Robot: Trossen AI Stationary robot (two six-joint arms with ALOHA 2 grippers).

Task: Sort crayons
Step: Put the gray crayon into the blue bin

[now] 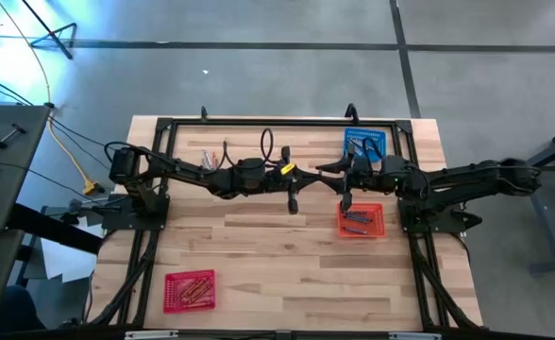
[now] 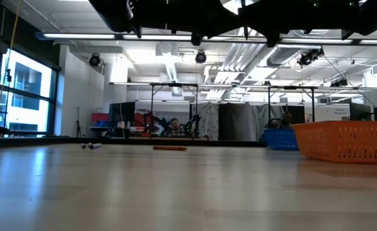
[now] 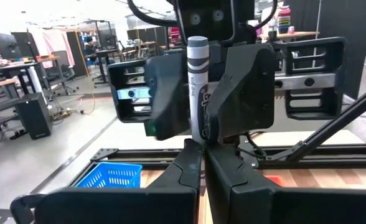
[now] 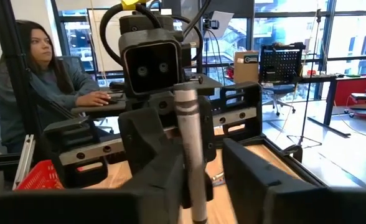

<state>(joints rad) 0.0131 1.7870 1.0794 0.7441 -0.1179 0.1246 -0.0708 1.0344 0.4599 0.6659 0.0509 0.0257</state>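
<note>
A grey crayon [image 3: 197, 87] stands upright in the air between my two grippers, above the table's far middle. My left gripper [image 3: 203, 154] reaches in from the table's left and is shut on it. My right gripper [image 4: 203, 180] faces it from the table's right. It is open, with one finger on each side of the same crayon [image 4: 190, 155]. In the high view the two grippers meet near the blue basket [image 1: 365, 146]. Loose crayons [image 1: 211, 156] lie on the table at the far left. My left gripper pinches the crayon's lower end [image 3: 198, 134] between its two fingers. The fingers come level from the table's left and lie across the crayon. The crayon stands upright above them, lifted clear of the table. My right gripper has one finger [image 4: 161, 180] right beside the crayon; I cannot tell whether it touches. The other finger [image 4: 258, 180] stands apart from it.
An orange basket [image 1: 361, 220] holding grey crayons sits below the grippers. The blue basket behind it holds a few crayons. A red basket [image 1: 190, 289] with red crayons sits at the near left. A dark frame [image 1: 259, 123] borders the table. A person [image 4: 40, 81] sits beyond the table's left.
</note>
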